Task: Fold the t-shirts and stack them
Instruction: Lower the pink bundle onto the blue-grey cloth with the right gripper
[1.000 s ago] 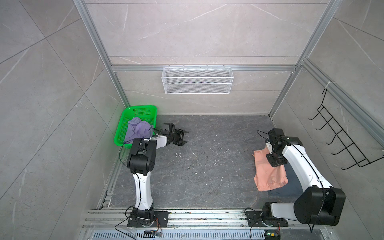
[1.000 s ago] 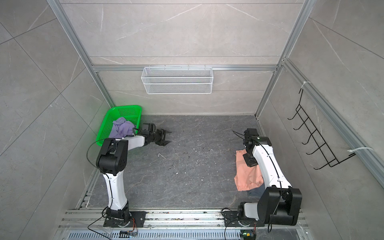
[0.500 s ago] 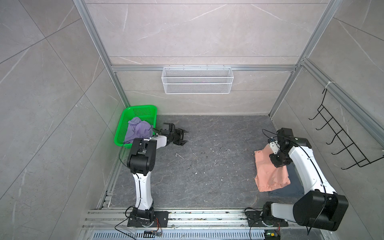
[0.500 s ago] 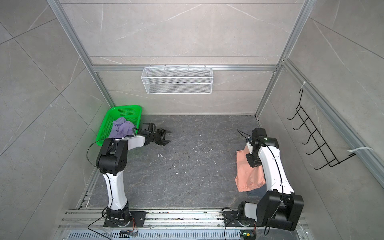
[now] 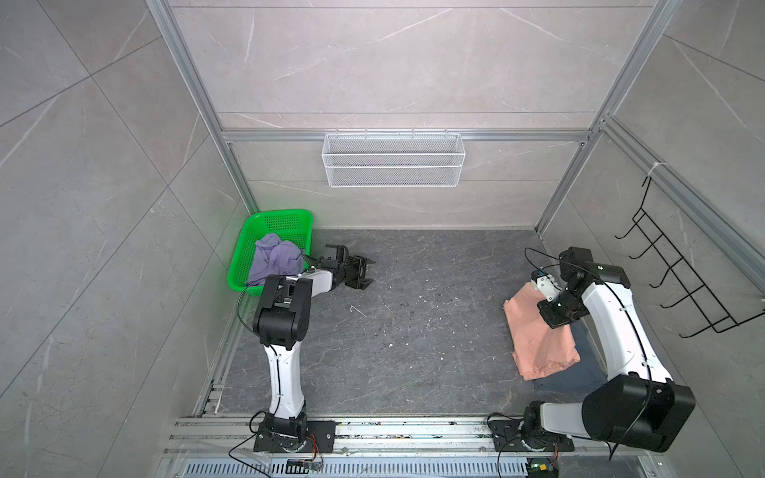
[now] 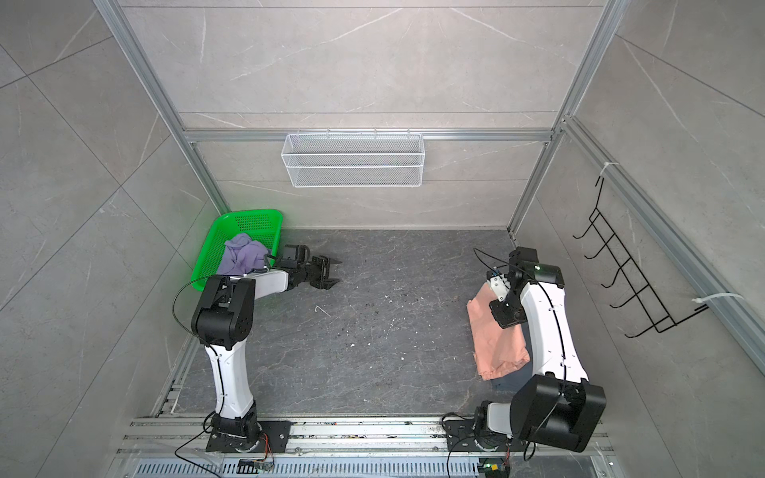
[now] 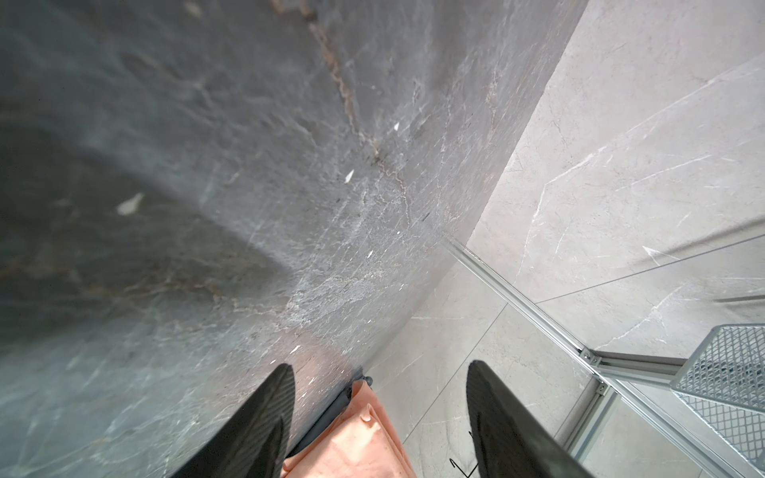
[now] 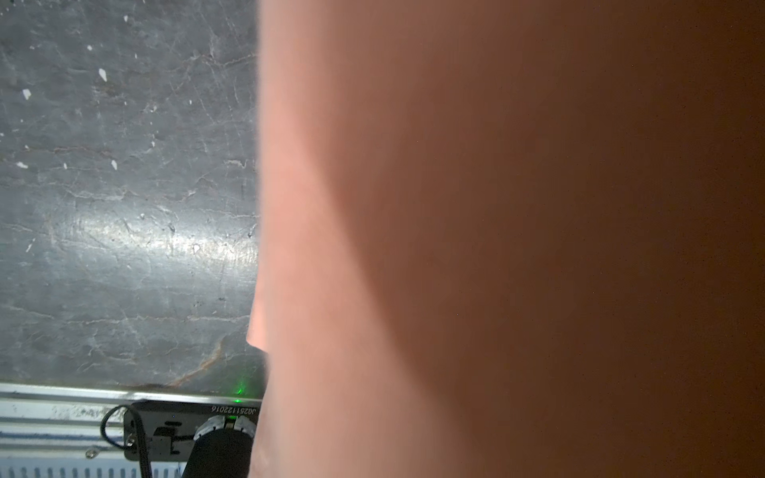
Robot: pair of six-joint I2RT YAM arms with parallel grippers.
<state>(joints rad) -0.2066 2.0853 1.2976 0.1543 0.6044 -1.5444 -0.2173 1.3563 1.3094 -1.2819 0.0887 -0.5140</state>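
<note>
The peach-pink shirt hangs folded from the right gripper at about 3 to 4 o'clock over the table. Its long axis runs roughly from 11 to 5 o'clock, and it partly covers the blue-grey shirt, which shows past its 4 to 5 o'clock edges. The right gripper sits at the shirt's far end, jaws closed. Its fingers are hidden, but peach cloth fills most of the right wrist view, so it is pinching that far edge. To stack the two squarely, I judge the shirt needs carrying toward 4 o'clock, along its own length, and the right arm is the one placed to do it. The left gripper is released and empty at about 10 o'clock, well apart, just beside the green basket that holds the crumpled lavender shirt.
</note>
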